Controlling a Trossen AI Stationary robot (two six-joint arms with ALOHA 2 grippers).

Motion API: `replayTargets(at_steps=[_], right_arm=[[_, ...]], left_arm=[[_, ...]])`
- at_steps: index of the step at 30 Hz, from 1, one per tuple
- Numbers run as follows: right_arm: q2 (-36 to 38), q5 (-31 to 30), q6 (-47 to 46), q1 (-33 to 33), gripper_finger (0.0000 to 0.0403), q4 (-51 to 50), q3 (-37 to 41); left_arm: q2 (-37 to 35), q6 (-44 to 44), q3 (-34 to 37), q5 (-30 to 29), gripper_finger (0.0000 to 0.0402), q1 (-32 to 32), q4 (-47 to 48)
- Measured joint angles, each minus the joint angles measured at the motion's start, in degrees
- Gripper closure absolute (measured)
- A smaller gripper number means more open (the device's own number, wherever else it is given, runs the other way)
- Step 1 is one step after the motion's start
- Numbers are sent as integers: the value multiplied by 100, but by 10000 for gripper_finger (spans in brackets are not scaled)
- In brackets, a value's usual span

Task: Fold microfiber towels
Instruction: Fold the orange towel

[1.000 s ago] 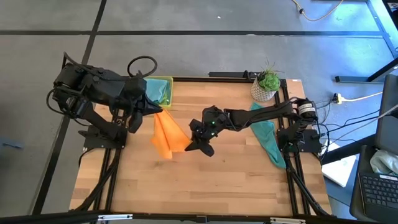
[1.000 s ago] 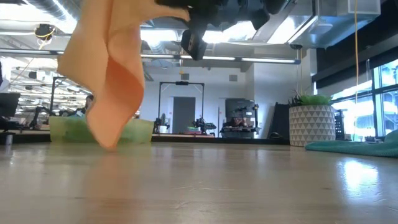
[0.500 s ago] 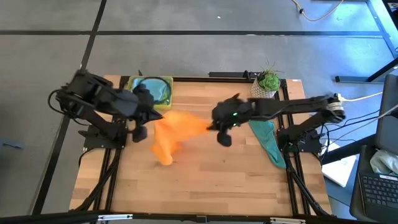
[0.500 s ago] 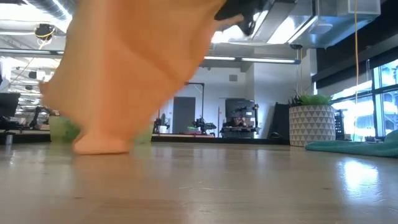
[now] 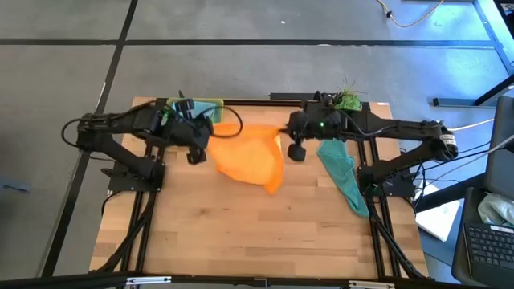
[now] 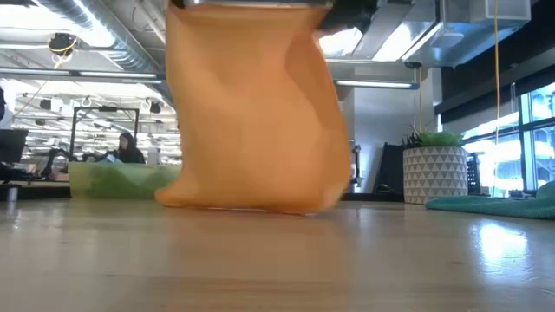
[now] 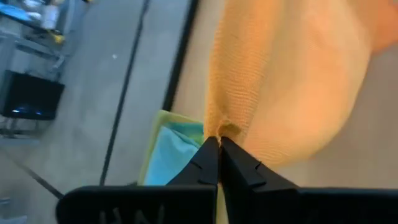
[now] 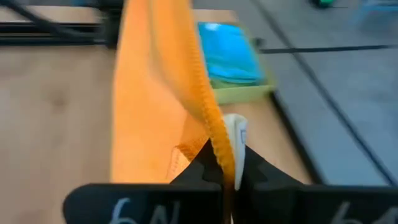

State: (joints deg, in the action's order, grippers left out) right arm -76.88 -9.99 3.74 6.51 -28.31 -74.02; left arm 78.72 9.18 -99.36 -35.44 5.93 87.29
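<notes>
I have the orange towel [image 5: 250, 157] hanging spread between both arms, left gripper [image 7: 217, 144] and right gripper [image 8: 225, 163] each pinched shut on a top corner. Spreading step (bottom edge brushes the table [image 5: 241, 233]); next I should lay it flat, keeping it taut.

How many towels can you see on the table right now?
4 visible: the orange towel stretched between both grippers mid-table, the teal towel lying by the right arm's base, and a green and a light blue towel in the tray. More may be hidden under it.

bright overhead light; wrist views blurred, low view soft.
</notes>
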Motion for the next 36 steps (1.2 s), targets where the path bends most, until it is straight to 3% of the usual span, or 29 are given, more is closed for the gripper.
replayTargets(at_steps=[5,10,15,19,26,31,36], right_arm=[[35,-62,120,287,396,100,-184],[44,825,-173,107,389,14,-345],[-89,1499,-841,-421,397,-788,-345],[-373,1666,-990,-952,393,-1399,-265],[-642,2506,-1735,-1566,371,-729,804],[-627,3129,-2379,-1801,392,78,1309],[-623,3078,-2386,-1844,394,184,1322]], left_arm=[[-613,-457,449,28,401,-719,-1141],[-912,-131,523,1184,402,-761,-1789],[-909,597,1129,1927,402,-122,-1507],[-903,1199,2038,2039,401,579,-1623],[-897,2529,3611,2750,401,1451,-2838],[-897,3334,3742,2961,402,1992,-3098],[-903,3557,3485,2961,402,2219,-3030]])
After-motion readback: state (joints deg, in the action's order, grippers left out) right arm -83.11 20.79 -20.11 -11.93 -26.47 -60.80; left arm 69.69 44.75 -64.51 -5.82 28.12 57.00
